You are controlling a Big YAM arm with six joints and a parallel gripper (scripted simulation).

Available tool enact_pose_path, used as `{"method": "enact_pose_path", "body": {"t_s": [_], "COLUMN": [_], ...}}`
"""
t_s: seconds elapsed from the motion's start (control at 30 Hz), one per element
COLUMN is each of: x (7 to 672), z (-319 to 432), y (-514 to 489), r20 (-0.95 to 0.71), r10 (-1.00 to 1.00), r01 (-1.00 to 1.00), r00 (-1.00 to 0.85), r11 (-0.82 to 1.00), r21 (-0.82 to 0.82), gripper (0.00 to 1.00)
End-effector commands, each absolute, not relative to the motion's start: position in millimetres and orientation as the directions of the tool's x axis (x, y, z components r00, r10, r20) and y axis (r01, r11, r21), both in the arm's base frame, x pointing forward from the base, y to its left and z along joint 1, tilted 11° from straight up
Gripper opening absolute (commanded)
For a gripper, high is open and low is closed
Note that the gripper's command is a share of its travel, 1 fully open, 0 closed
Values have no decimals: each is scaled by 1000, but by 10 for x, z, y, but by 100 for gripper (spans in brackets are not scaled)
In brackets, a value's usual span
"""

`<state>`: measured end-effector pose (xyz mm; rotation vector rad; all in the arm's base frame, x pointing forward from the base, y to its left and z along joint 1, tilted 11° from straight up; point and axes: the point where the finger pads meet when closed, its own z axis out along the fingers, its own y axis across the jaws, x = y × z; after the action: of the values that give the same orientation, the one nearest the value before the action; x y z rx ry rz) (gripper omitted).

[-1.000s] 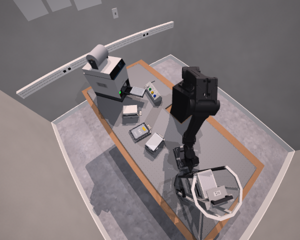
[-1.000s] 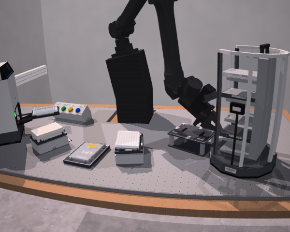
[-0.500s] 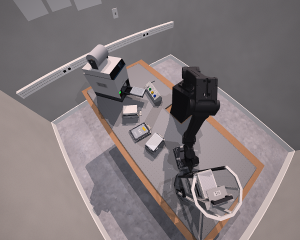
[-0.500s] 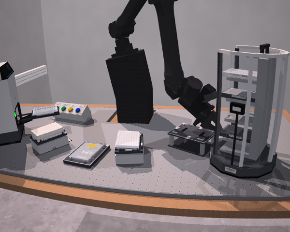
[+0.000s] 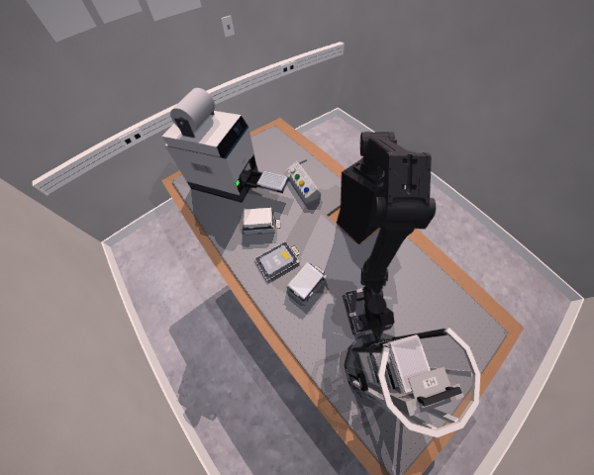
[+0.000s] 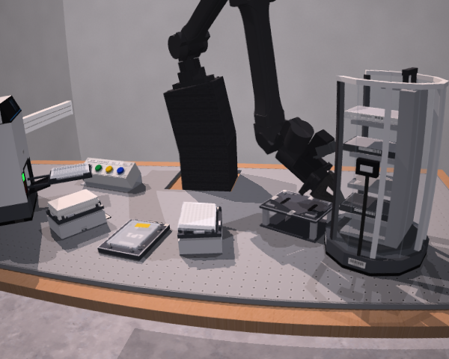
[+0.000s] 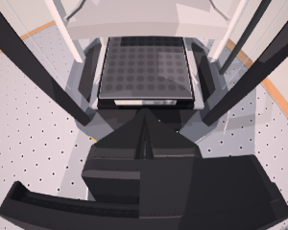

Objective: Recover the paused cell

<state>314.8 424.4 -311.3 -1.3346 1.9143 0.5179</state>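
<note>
My gripper (image 7: 144,114) (image 6: 328,190) is shut and empty. Its fingertips are right at the front edge of a dark plate (image 7: 144,69) (image 6: 361,203) that lies in a low slot of the plate hotel H1 (image 6: 383,247) (image 5: 430,427). In the wrist view the plate sits between the slot rails, under a pale shelf. The guard posts stand on both sides of my fingers. The recovery nest N6 (image 6: 296,212) (image 5: 352,307) stands bare just behind my gripper.
Two shakers carry white plates (image 6: 198,215) (image 6: 72,203). The lid park LP1 (image 6: 134,236) holds a lid with a yellow tag. The sealer SEAL (image 6: 0,154) has a plate (image 6: 69,170) on its tray. PANEL (image 6: 112,173) stands behind it.
</note>
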Motion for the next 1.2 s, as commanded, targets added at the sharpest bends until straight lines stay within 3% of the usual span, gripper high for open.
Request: {"method": "enact_pose_path", "body": {"t_s": [0.0,1.17], "x": [3286,3190], "z": [-2849,-2814], "y": [4569,4088], "r20": [-801,-795], "r10": [-580,-588], "r01": [-922,-917], "r00": [-149,-153], "r11": [373,384], "r21": [-99,-107], "gripper": [0,0]}}
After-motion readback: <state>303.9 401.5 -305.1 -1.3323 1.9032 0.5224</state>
